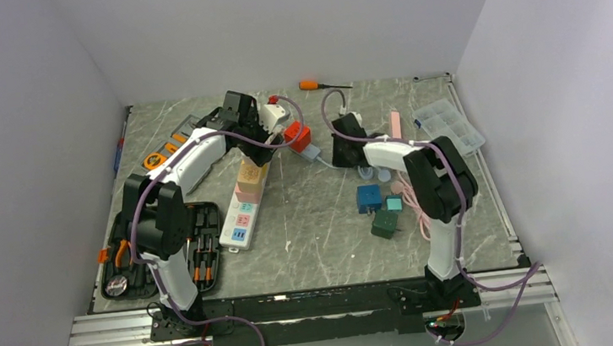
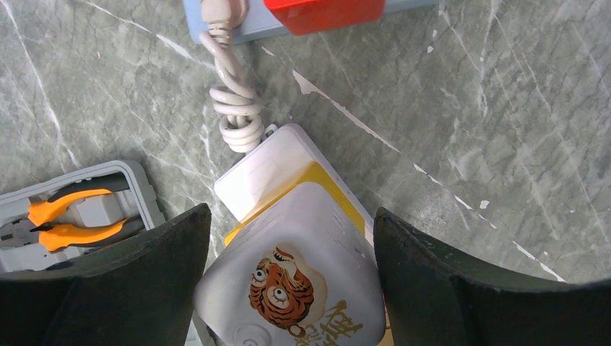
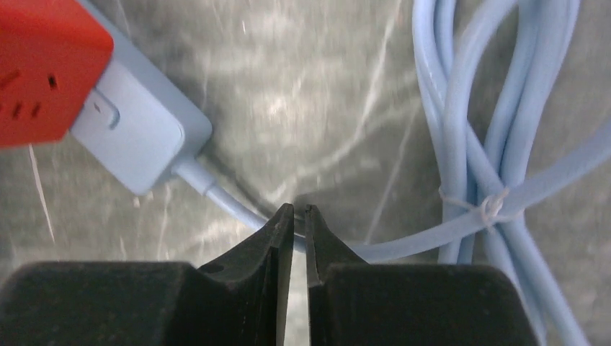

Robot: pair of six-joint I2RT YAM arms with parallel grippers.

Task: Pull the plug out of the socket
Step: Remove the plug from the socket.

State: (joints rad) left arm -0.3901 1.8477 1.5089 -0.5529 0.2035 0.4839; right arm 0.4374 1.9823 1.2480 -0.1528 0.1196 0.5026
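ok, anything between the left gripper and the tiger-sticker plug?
Nothing visible. The left gripper is open, with a finger on each side of the tiger-sticker plug and nothing in the gaps. The coiled white cord lies beyond the plug, clear of the fingers.

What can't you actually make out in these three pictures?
1. Right wrist view: whether the nearly shut right gripper pinches the pale blue cable. The gripper itself covers that spot, and the picture is blurred.
2. Left wrist view: the red plastic block is cut off by the top edge.
3. Left wrist view: the white tiger-sticker box runs off the bottom edge.
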